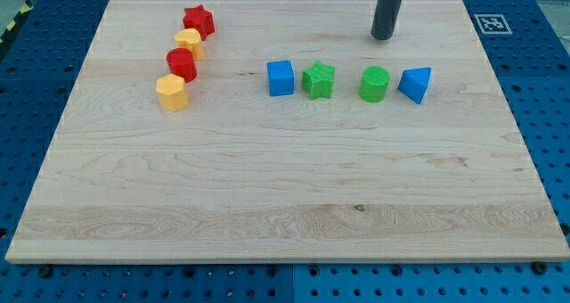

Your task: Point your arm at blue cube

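The blue cube sits on the wooden board, left of the middle in a row of blocks. My tip rests on the board near the view's top, well to the right of and above the blue cube, just above the green cylinder. The tip touches no block. The rod rises out of the view's top edge.
A green star lies right beside the blue cube, and a blue triangle ends the row on the right. At upper left, a red star, yellow block, red block and yellow block form a chain.
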